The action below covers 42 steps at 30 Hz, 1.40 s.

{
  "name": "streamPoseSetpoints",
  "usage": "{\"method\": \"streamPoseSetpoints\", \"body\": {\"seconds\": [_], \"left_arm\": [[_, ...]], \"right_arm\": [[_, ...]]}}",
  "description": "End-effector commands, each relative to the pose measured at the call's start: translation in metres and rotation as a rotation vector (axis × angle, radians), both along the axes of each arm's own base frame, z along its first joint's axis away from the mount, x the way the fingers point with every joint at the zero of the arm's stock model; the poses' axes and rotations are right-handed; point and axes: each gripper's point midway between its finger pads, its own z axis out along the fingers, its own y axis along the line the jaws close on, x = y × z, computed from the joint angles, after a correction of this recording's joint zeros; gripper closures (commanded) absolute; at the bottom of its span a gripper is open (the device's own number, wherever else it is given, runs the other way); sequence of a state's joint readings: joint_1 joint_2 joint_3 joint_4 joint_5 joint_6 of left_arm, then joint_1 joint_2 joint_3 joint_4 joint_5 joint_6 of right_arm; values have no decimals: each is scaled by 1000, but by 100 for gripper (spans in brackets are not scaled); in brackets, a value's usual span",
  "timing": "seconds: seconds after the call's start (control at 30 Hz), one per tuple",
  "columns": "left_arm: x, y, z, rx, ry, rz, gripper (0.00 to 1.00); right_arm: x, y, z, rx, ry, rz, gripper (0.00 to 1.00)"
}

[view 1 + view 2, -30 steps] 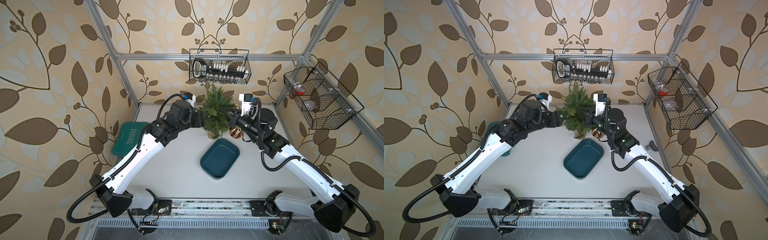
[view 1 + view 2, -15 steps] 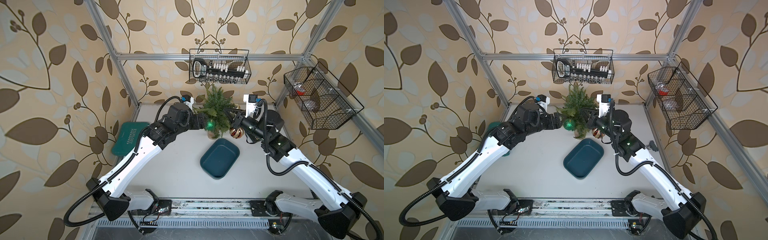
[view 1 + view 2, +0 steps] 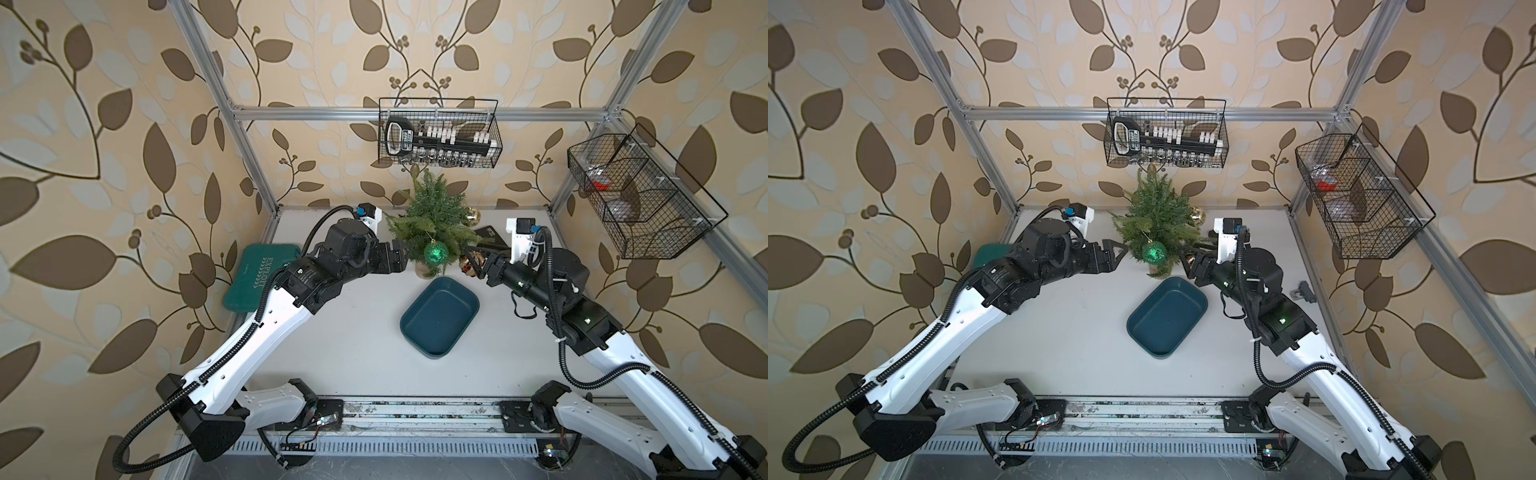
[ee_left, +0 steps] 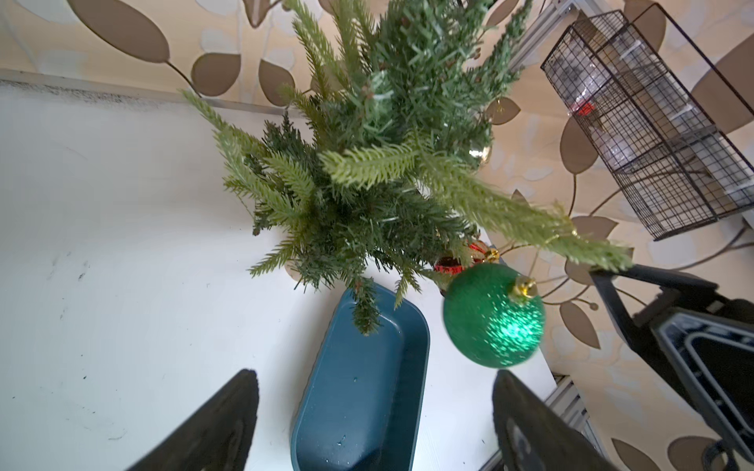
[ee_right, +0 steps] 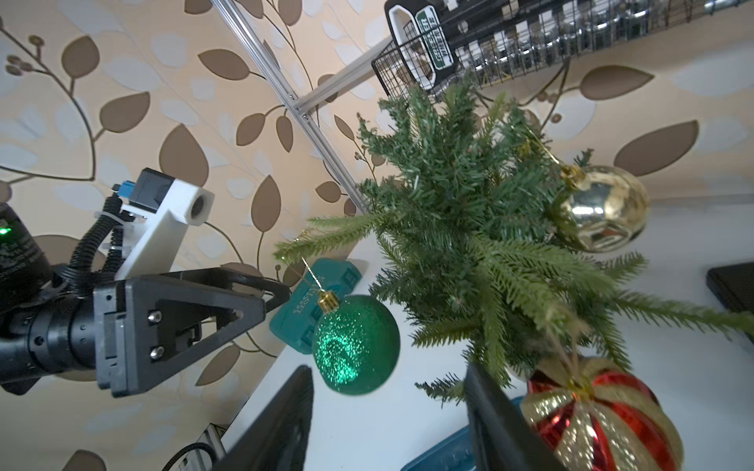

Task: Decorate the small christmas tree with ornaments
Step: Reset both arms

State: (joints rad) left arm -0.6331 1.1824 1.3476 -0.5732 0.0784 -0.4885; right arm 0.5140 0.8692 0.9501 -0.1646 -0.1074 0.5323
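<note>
White table (image 3: 353,332), both arms reaching in toward the rear middle. Left gripper (image 4: 374,373) has its jaws spread wide and holds nothing; it sits level, just left of the tree's low branches. Right gripper (image 3: 476,259) is on the tree's right, jaws apart with nothing between them.

Small christmas tree (image 3: 432,216) stands upright at the rear middle of the table. Its long axis is vertical, with the tip pointing up at the back-wall wire basket (image 3: 438,133) and the beige base (image 3: 422,270) on the table just behind the tray.

Teal tray (image 3: 440,318) sits in front of the tree, long axis running diagonally, front-left to rear-right. Green case (image 3: 259,276) lies at the left table edge.

Ornaments, all hanging cap up:
- Red-and-gold ribbed ball (image 5: 599,420) is low on the right side, just beside one right finger; cannot tell if they touch.
- Glittery green ball (image 3: 435,252) hangs on a gold thread from a low front branch, between the two grippers and clear of both.
- Gold ball (image 5: 599,208) is higher, on the rear right.
</note>
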Motion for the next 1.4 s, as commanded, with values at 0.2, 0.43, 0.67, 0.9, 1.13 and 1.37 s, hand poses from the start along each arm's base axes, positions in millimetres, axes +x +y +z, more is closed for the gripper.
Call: {"method": "streamPoseSetpoints", "body": {"seconds": [0.2,0.43,0.67,0.9,1.13,1.37], "left_arm": [[-29,-6,0,-28,14,-137,1],[-41,-8,-18,-30,73,-177,1],[-45,2,-38,5,109,-138,1],[-39,31,-78,103,145,10,1],[-29,61,-127,204,204,175,1],[-6,118,-145,294,219,424,1]], "right_arm": [[-22,-30,-35,-33,97,-86,22],[-36,-44,-52,-28,135,-124,0],[-42,-54,-70,-33,180,-162,0],[-34,-81,-94,-84,228,-326,0],[-13,-110,-147,-105,359,-465,0],[4,-182,-169,17,434,-692,0]]}}
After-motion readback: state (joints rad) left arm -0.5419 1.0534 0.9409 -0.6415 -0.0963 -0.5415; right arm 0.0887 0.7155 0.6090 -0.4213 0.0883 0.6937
